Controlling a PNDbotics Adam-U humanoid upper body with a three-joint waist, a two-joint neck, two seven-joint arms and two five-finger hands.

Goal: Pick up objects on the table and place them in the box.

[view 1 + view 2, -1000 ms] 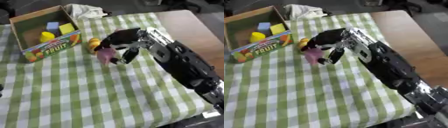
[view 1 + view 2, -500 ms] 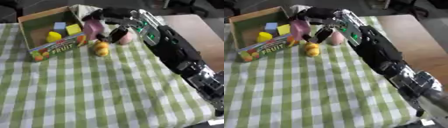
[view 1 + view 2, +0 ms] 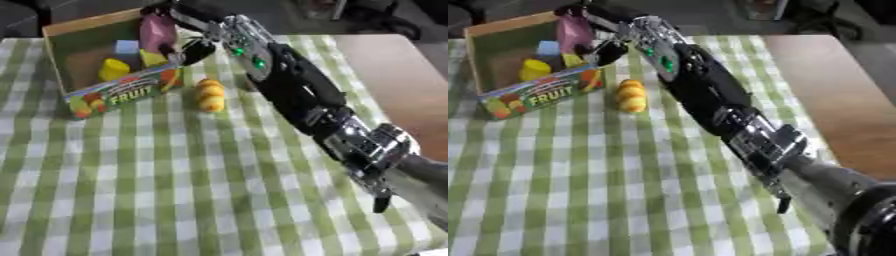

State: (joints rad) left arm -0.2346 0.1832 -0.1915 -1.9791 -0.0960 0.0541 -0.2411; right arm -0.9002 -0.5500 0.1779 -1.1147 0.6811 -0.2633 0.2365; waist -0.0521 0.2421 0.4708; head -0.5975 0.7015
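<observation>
A: Where was the pink object [image 3: 157,31]?
B: We saw our right hand [image 3: 186,36] curled round it, over the box [image 3: 86,59] at far left.
A: And the yellow-orange piece [image 3: 210,94]?
B: On the cloth [image 3: 175,170], just right of the box.

The box [image 3: 112,95] is set on the worktop [image 3: 175,190] at its far left part. Inside the box several small blocks [image 3: 114,69] are gathered toward its right half. The right hand [image 3: 179,22] is reached in from the right and held above the box's far right corner, with a tall item [image 3: 157,31] kept upright in it, over the box's right side. On the worktop, just right of the box's near right corner and apart from it, a lumpy item [image 3: 210,95] is laid. The right arm [image 3: 297,95] is stretched across the worktop from the lower right to the box.
</observation>
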